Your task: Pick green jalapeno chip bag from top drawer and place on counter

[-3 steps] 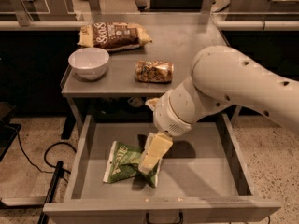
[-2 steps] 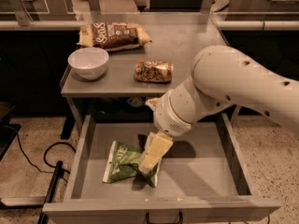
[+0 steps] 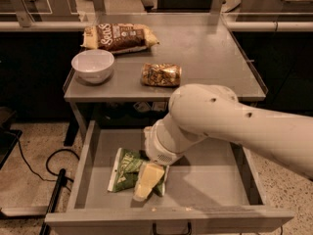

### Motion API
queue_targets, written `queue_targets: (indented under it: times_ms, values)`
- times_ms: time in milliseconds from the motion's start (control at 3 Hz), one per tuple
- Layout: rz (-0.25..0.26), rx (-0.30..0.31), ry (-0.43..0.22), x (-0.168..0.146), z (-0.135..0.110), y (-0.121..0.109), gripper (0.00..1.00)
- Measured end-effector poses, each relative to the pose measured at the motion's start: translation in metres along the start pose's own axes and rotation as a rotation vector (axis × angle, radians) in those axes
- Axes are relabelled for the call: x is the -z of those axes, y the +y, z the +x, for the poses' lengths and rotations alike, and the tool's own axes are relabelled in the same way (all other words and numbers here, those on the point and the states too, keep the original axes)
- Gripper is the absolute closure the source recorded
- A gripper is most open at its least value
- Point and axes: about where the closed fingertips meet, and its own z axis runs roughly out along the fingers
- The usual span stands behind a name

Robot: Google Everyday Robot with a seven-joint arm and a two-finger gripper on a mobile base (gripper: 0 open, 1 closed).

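The green jalapeno chip bag (image 3: 124, 169) lies crumpled on the flat bottom of the open top drawer (image 3: 205, 180), left of its middle. My gripper (image 3: 147, 180) reaches down from the big white arm and sits on the bag's right part, covering it. The counter (image 3: 210, 58) is the grey table top right behind and above the drawer. The arm hides the drawer's back middle.
On the counter stand a white bowl (image 3: 93, 65) at the left, a brown-and-cream bag (image 3: 120, 37) at the back, and a small golden-brown can (image 3: 161, 75) in the middle. The drawer's dark handle (image 3: 171, 228) is at the front. A black cable (image 3: 49, 160) lies on the floor at the left.
The arm has swung lower and toward the drawer's front, and the gripper now sits further down on the bag's right side. The bag has not visibly moved.
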Motion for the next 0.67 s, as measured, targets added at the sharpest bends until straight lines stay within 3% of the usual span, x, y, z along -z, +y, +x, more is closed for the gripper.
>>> queue_targets:
  times_ms: [667]
  values:
    - [-0.019, -0.049, 0.032, -0.048, 0.024, -0.003, 0.0]
